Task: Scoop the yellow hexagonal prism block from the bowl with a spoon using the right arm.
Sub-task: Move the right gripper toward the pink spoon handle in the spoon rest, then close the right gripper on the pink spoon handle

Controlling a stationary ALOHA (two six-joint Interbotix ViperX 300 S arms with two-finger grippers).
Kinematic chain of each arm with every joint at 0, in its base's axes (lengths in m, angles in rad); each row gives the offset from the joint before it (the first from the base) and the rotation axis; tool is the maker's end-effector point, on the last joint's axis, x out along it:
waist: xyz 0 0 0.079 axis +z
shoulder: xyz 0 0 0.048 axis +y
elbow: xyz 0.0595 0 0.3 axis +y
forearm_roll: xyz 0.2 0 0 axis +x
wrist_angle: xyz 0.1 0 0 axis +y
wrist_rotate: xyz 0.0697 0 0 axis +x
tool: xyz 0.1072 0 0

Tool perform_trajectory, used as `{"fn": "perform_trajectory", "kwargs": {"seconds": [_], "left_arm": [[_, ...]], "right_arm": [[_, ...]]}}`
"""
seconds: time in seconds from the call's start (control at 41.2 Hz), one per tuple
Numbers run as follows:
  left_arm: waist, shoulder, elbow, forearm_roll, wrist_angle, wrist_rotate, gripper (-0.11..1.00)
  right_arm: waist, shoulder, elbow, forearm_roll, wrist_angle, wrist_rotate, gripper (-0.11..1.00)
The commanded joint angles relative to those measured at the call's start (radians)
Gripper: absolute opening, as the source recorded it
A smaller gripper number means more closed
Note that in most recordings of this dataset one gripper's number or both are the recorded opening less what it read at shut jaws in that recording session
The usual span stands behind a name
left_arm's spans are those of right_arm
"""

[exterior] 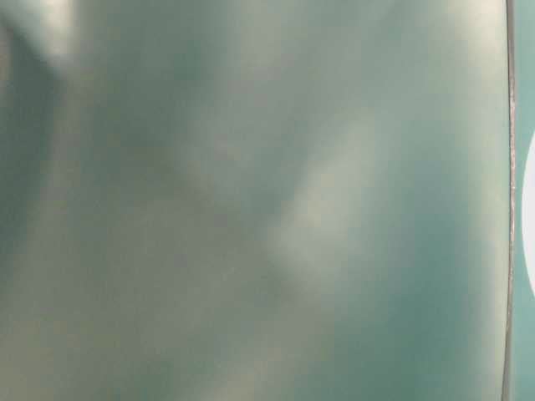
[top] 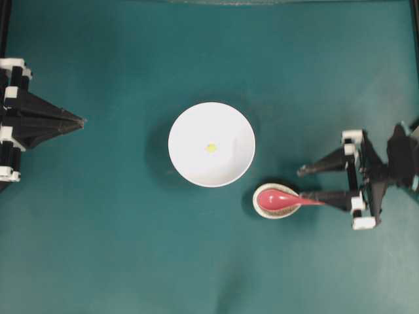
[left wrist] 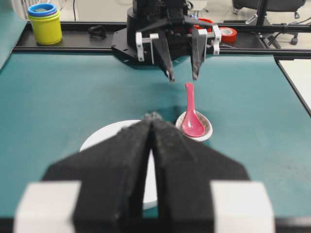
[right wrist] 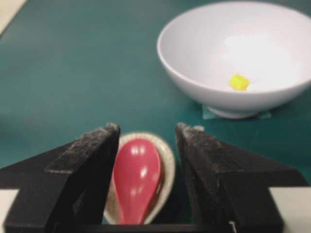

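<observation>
White and round, one large plain bowl (top: 211,144) sits on the teal table (top: 118,248) and serves as the landmark. One tiny bright yellow hexagonal block (top: 211,148) lies inside the bowl, near its centre. One glossy pink-red soup spoon (top: 278,199) rests in one small speckled off-white spoon rest (top: 262,207) just beside the bowl, on the side toward the right arm, its handle pointing away from the bowl. Two black grippers show. The right gripper (top: 302,183) has its jaws spread wide, holding nothing, one finger over the spoon's handle tip. The left gripper (top: 82,121), well apart from the bowl on the opposite side, has its pointed fingers pressed together, empty.
</observation>
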Motion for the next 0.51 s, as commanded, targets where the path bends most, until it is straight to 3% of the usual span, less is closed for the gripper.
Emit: {"fn": "perform_trajectory", "kwargs": {"seconds": [0.0, 0.121, 0.267, 0.485], "left_arm": [[-0.002, 0.008, -0.017, 0.003, -0.005, 0.000, 0.00], [0.000, 0.009, -0.017, 0.002, -0.005, -0.002, 0.00], [0.000, 0.009, -0.017, 0.002, -0.005, -0.002, 0.00], [-0.002, 0.008, -0.017, 0.002, -0.005, -0.002, 0.00]], "right_arm": [[0.075, 0.067, -0.012, 0.084, -0.071, 0.011, 0.56], [0.170, 0.166, -0.032, 0.187, -0.120, 0.043, 0.56], [0.238, 0.247, -0.055, 0.267, -0.130, 0.058, 0.56], [0.287, 0.273, -0.060, 0.328, -0.095, 0.060, 0.56]]}}
